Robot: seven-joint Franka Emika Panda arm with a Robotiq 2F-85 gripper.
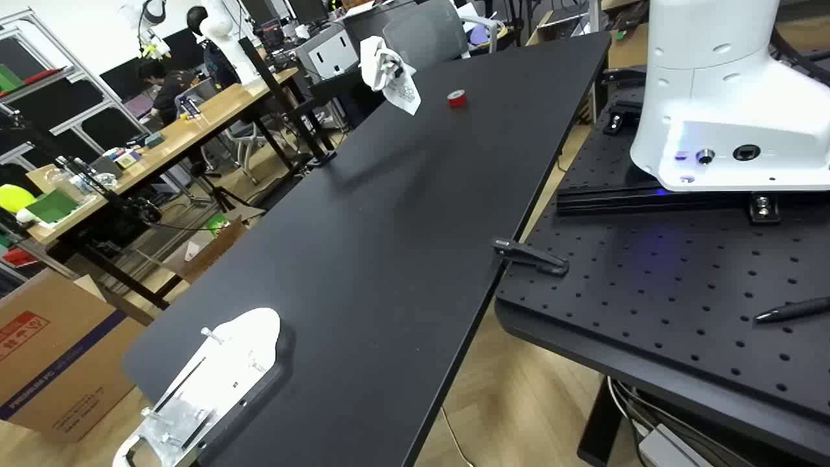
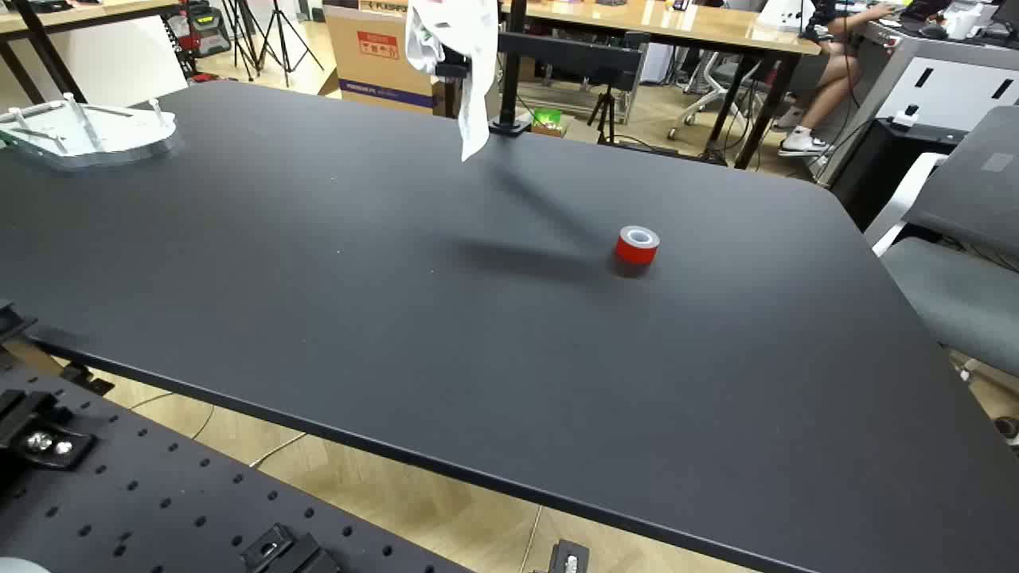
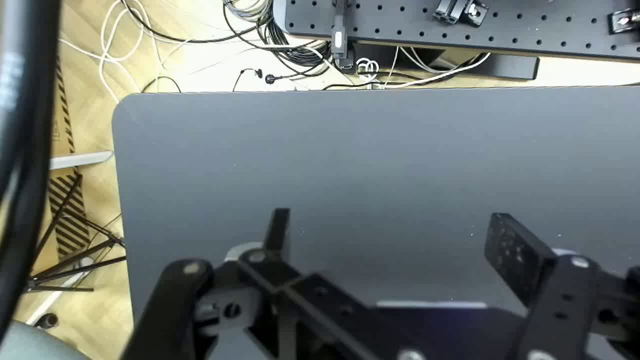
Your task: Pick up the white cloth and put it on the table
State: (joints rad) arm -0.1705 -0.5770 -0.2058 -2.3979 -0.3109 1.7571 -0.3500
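Note:
The white cloth hangs in the air at the table's far edge, draped over the end of a black stand's bar; it also shows in an exterior view, its top cut off by the frame. Its lower tip hangs free above the black table, which fills much of an exterior view and the wrist view. My gripper is open, with nothing between its fingers, high over the table. The cloth is out of the wrist view. The gripper is outside both exterior views.
A red tape roll sits on the table. A white fixture with upright pegs lies at one table end. The black stand rises at the far edge. A grey chair stands beside the other end.

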